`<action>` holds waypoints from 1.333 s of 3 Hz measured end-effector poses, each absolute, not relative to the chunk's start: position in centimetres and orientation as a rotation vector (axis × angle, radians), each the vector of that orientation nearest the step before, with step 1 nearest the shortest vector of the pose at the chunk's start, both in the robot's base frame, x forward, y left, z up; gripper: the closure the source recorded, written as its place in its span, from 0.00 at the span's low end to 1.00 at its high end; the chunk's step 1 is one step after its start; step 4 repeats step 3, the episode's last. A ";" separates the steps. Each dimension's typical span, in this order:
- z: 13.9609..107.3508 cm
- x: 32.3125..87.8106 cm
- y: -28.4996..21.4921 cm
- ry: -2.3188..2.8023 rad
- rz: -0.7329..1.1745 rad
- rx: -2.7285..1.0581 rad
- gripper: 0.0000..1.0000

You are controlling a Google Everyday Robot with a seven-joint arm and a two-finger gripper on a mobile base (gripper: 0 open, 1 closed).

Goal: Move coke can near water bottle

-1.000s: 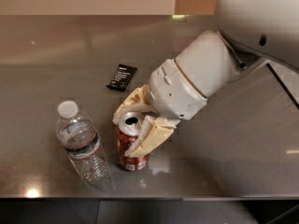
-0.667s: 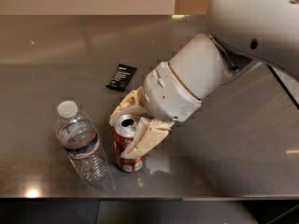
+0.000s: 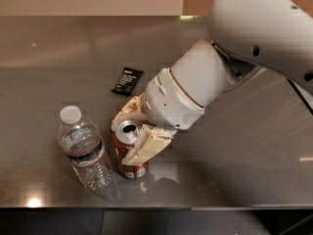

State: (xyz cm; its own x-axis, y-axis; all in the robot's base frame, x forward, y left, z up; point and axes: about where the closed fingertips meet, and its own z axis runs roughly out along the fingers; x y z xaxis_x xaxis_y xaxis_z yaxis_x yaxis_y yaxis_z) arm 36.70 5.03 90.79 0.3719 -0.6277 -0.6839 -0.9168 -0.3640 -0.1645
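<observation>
1. A flat black packet (image 3: 127,81) lies on the grey metal tabletop (image 3: 244,155), well beyond the water bottle (image 3: 85,153) and off to its right.
2. The bulky white arm (image 3: 234,58) comes down from the upper right. Its wrist hides the tabletop behind the can.
3. The gripper (image 3: 122,142) sits just right of the water bottle. Its cream fingers (image 3: 146,148) are open around the coke can (image 3: 133,169), one behind the rim and one slanting across the front.
4. That front finger covers most of the can's face, so no brand name shows.
5. The packet carries a small white mark, too small to read. The bottle's dark label band shows no legible words either.
6. The coke can stands upright just beside the water bottle, on its right, with only a narrow gap between them. It is red, with a silver top, an open mouth and a pale patch near the base.
7. The bottle is clear and ribbed, has a white cap, and stands taller than the can.
</observation>
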 end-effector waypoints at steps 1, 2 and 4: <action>90.5 36.8 5.1 1.338 0.709 -2.103 0.08; 90.6 36.7 5.2 1.335 0.707 -2.107 0.00; 90.6 36.7 5.2 1.335 0.707 -2.107 0.00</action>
